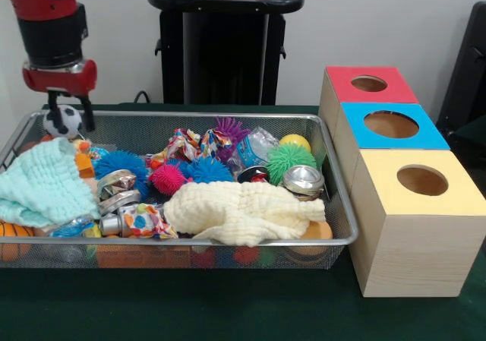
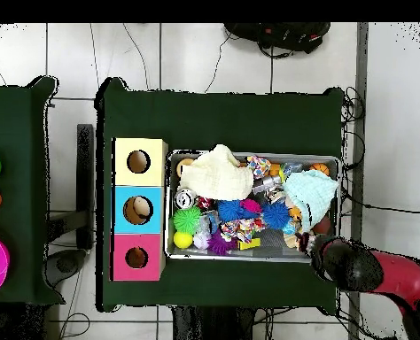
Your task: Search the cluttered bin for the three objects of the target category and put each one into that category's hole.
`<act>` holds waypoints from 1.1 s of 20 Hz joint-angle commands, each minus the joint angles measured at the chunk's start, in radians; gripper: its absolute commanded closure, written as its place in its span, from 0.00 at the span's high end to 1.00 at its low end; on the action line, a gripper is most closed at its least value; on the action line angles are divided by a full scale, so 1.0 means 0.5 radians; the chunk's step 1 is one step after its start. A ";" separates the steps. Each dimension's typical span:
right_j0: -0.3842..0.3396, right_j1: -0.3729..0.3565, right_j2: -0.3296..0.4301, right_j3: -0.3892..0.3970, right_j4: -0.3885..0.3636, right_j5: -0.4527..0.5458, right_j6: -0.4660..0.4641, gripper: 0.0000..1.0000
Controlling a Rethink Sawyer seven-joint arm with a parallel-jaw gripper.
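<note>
**Open gripper by a soccer ball at the edge of a crowded bin**

The red and black arm's pincer (image 1: 69, 115) is open by a small black-and-white soccer ball (image 1: 65, 121), its two dark fingers poised at one end corner of the wire mesh bin (image 1: 228, 117) on the green-covered table (image 1: 228, 311). Inside the bin lie a pale yellow cloth (image 1: 243, 210) and a mint green cloth (image 1: 42, 185), spiky rubber balls in blue (image 1: 121, 163), pink (image 1: 168, 178) and green (image 1: 288, 159), a smooth yellow ball (image 1: 295, 141), an orange basketball (image 1: 14, 238), shiny metal tins (image 1: 303, 180) and crinkled colourful wrappers (image 1: 144, 221). Just beside the bin's opposite end stand three wooden boxes in a row, topped red (image 1: 368, 85), blue (image 1: 391, 126) and yellow (image 1: 421, 181), each with a round hole. From overhead, the arm (image 2: 373, 270) reaches the bin's corner farthest from the boxes.
</note>
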 commanded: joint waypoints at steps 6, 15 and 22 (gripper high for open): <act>-0.127 -0.080 0.034 0.410 -0.363 -0.260 -0.303 1.00; 0.057 -0.128 -0.169 0.497 -0.521 -0.518 -0.010 1.00; 0.088 -0.167 -0.175 0.504 -0.437 -0.479 -0.028 1.00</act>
